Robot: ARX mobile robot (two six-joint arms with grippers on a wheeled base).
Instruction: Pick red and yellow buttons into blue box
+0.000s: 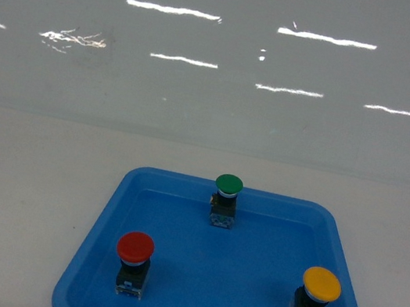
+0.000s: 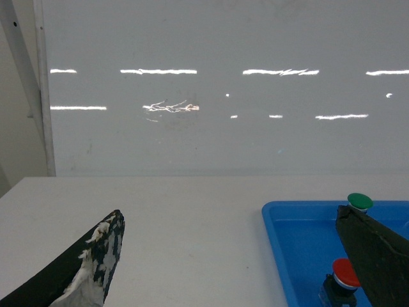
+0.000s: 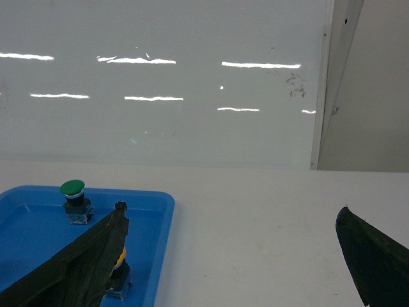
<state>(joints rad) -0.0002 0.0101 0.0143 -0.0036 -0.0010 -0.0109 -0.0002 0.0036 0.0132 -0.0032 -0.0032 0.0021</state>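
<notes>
Red button and yellow button untouched; both hands spread wide, empty.

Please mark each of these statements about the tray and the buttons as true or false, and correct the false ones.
1. Three buttons stand on the shallow blue tray. True.
2. The green button is the nearest to the robot. False: it stands at the far side of the tray; the red button and the yellow button are nearer.
3. In the head view, the red button is left of the yellow button. True.
4. The left gripper holds the red button. False: it is open and holds nothing.
5. The right gripper is open. True.
</notes>
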